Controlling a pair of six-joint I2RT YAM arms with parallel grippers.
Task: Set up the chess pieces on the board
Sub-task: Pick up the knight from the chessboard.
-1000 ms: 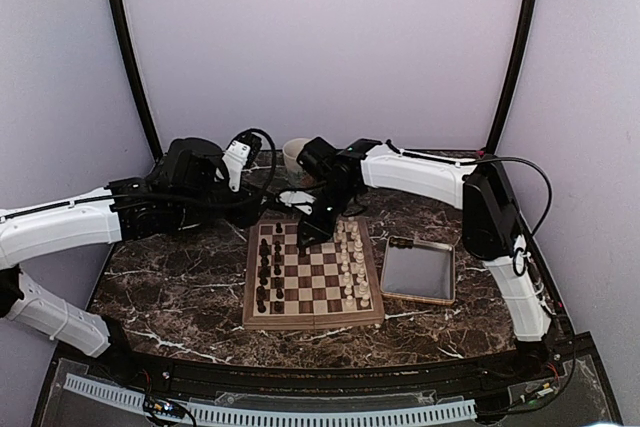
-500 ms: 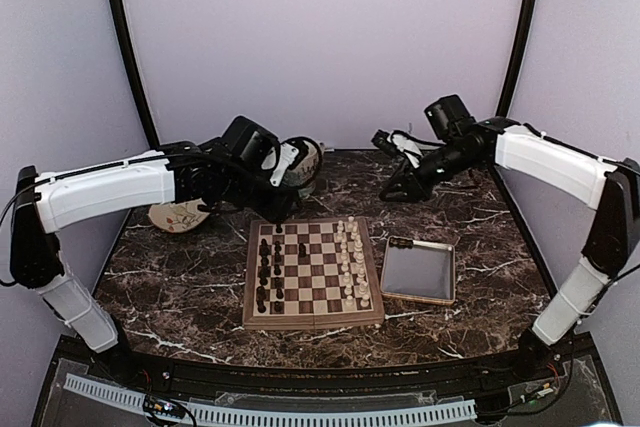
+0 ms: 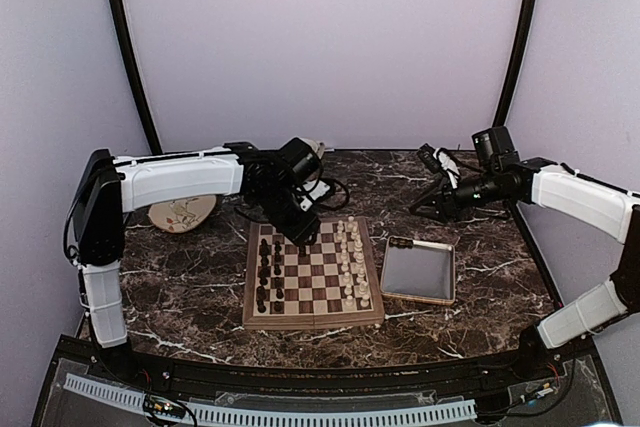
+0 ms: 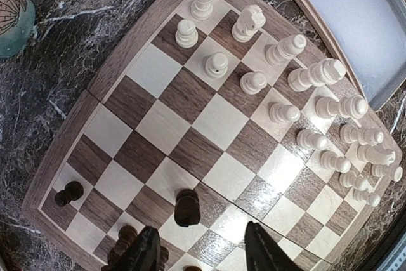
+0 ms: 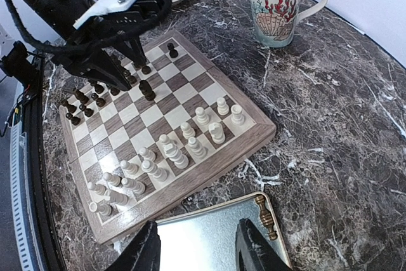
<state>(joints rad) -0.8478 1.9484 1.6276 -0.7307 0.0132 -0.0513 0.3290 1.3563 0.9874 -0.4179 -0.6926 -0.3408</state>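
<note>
Near the table's front edge lies the board (image 3: 310, 320), with the dark chess pieces (image 3: 268, 269) ranked along its left side and cream pieces (image 3: 350, 265) along its right. A metal tray (image 3: 418, 272) sits just beside it. Further back, the left arm rises from its base and reaches rightward, its gripper (image 3: 305, 239) tilted down over the board's far squares, fingers apart and empty. The right arm stretches in from the right, its gripper (image 3: 430, 205) past the tray's far edge, fingers spread and holding nothing.

Some chess pieces (image 4: 124, 240) partly behind the left gripper (image 4: 200, 228); mug (image 4: 13, 20) partly off-frame.
</note>
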